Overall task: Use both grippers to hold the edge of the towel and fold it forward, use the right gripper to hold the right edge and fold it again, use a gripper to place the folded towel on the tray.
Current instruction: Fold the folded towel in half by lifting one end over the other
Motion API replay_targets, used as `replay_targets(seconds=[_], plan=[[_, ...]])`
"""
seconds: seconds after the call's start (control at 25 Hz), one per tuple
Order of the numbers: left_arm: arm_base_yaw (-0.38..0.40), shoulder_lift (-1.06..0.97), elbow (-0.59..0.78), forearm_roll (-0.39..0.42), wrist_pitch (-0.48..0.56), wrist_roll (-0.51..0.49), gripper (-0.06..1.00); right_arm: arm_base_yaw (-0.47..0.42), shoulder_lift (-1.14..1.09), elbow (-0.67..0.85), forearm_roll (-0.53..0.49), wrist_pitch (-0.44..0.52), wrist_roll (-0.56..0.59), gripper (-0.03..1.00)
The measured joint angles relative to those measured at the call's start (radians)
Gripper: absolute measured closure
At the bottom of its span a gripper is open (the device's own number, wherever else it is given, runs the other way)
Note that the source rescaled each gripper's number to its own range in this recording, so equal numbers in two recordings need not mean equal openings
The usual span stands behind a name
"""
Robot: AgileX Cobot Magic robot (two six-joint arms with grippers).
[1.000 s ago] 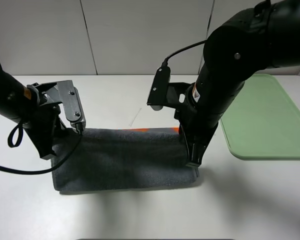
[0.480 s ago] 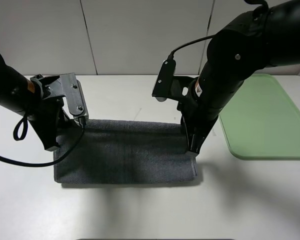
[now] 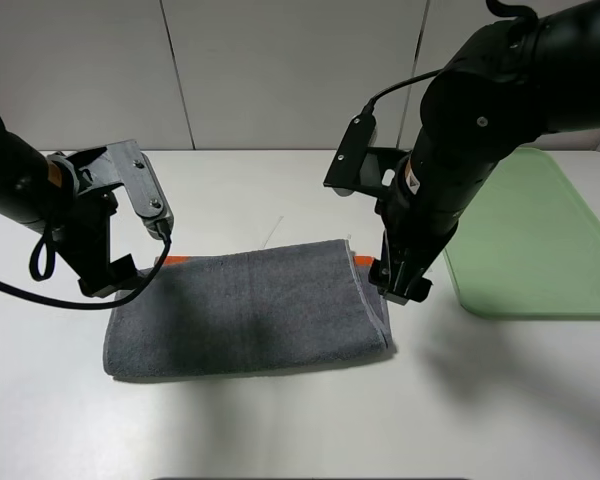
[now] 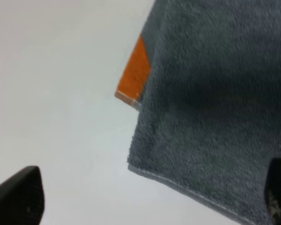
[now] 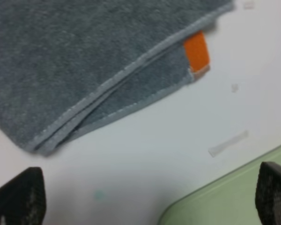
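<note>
Lifted clear, the black left gripper (image 3: 110,280) and right gripper (image 3: 400,290) both hang released and empty. Their dark grey terry towel (image 3: 245,315) lies folded once, ready for the right-edge fold.

White tabletop (image 3: 280,435), matte. Far side: pale grey wall panels (image 3: 280,70), dark vertical seams (image 3: 177,75) between. Faint thin mark (image 3: 272,235) far of centre. Small pale strip (image 5: 228,143) lying flat on tabletop

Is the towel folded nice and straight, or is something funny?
A bit crooked. The towel layers do not line up: the left orange corner and the right orange corner of the bottom layer poke out past the top layer's far edge and right edge respectively.
</note>
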Motion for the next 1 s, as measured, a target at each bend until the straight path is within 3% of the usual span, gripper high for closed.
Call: replay_targets(seconds=[0.52, 0.84, 1.0], plan=[[0.000, 0.000, 0.001, 0.000, -0.040, -0.002, -0.05, -0.001, 0.000, 0.000, -0.002, -0.017, 0.004, -0.03], [0.000, -0.129, 0.003, 0.001, 0.092, -0.013, -0.05, -0.001, -0.021, 0.000, 0.055, -0.017, 0.007, -0.03], [0.000, -0.234, 0.003, 0.003, 0.193, -0.067, -0.05, -0.001, -0.034, 0.000, 0.119, -0.017, 0.007, -0.03]])
